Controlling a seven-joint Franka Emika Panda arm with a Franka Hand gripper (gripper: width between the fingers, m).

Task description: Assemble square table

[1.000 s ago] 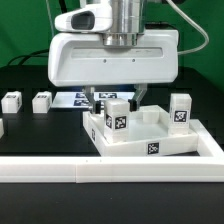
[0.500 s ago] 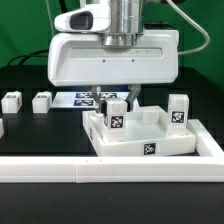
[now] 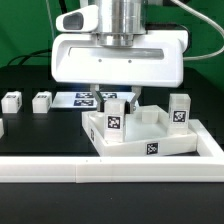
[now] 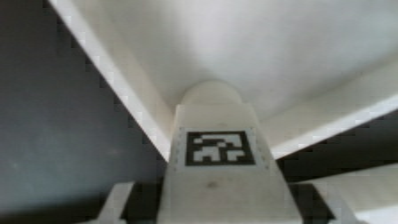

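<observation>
The white square table top (image 3: 170, 148) lies upside down at the exterior view's right, just behind the rail. A white tagged leg (image 3: 116, 118) stands upright on its near-left corner. My gripper (image 3: 114, 98) comes straight down over that leg, one finger on each side of its upper part, shut on it. In the wrist view the leg (image 4: 219, 130) runs up between my gripper's (image 4: 217, 205) fingers, with the table top's rim (image 4: 267, 50) beyond. A second leg (image 3: 180, 110) stands upright at the top's right corner.
Two loose tagged legs (image 3: 11, 101) (image 3: 41, 101) lie on the black table at the exterior view's left. The marker board (image 3: 75, 99) lies behind the gripper. The long white L-shaped border rail (image 3: 100, 170) runs along the front and up the right side.
The fingers have closed in from either side onto the leg on the near-left corner. The hand and the leg have turned; the table top stays about where it was.
</observation>
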